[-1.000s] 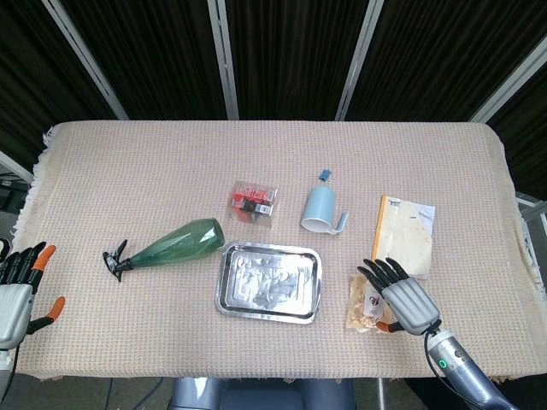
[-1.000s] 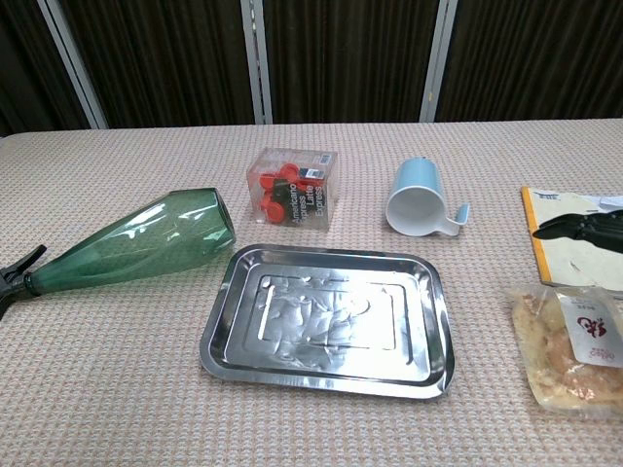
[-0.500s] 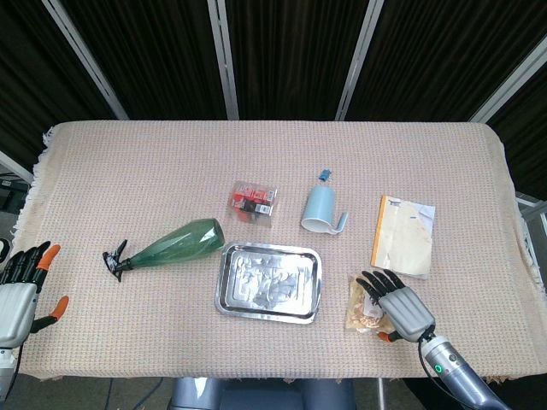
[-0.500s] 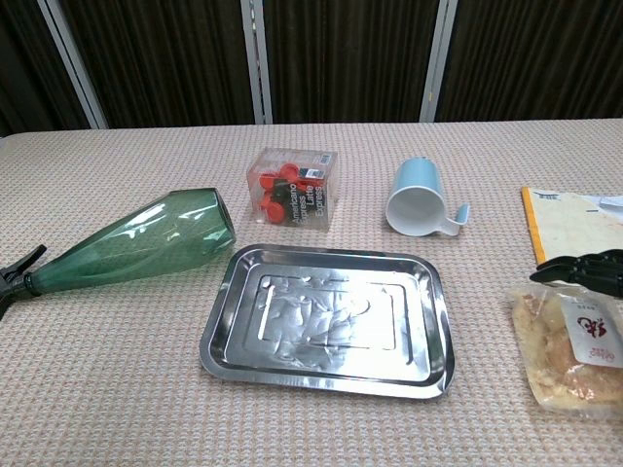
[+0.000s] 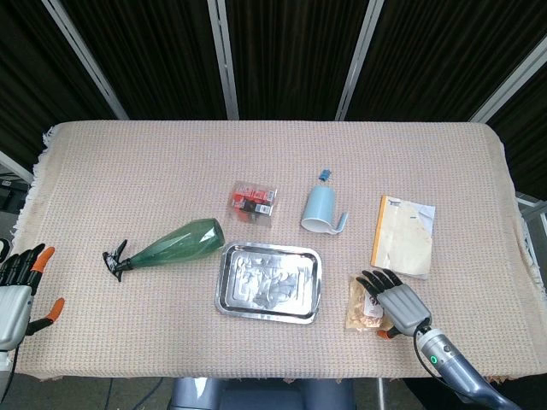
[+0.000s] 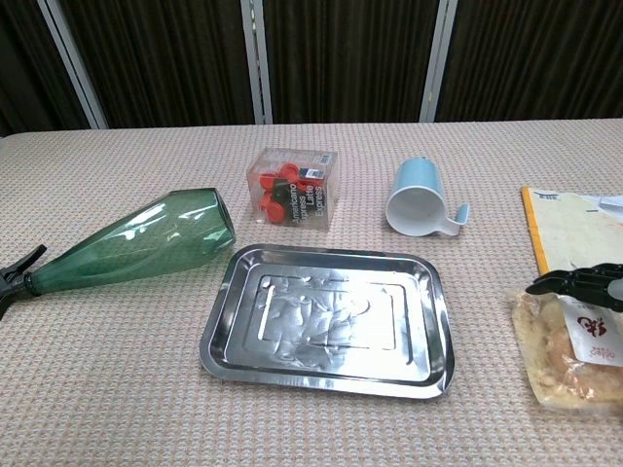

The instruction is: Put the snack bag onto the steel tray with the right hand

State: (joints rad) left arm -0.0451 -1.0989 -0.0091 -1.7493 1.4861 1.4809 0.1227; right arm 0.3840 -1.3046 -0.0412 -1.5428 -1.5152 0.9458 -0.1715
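Right hand (image 5: 398,301) at the near right desk edge, fingers spread and flat over the snack bag (image 5: 366,305), palm down; holding nothing as far as I can tell, contact unclear. In the chest view only its dark fingertips (image 6: 574,284) show, at the bag's far edge. Bag lies flat on the desk (image 5: 128,171), just right of the tray (image 5: 269,281), not on it. Left hand (image 5: 17,290) hangs off the near left desk edge, fingers apart, empty. Tray sits near centre. Green bottle (image 5: 169,244) lies on its side left of the tray, black nozzle pointing left. Farther back: clear box (image 5: 253,202) with red contents, blue mug (image 5: 320,209) on its side, booklet (image 5: 403,235) beyond the bag.
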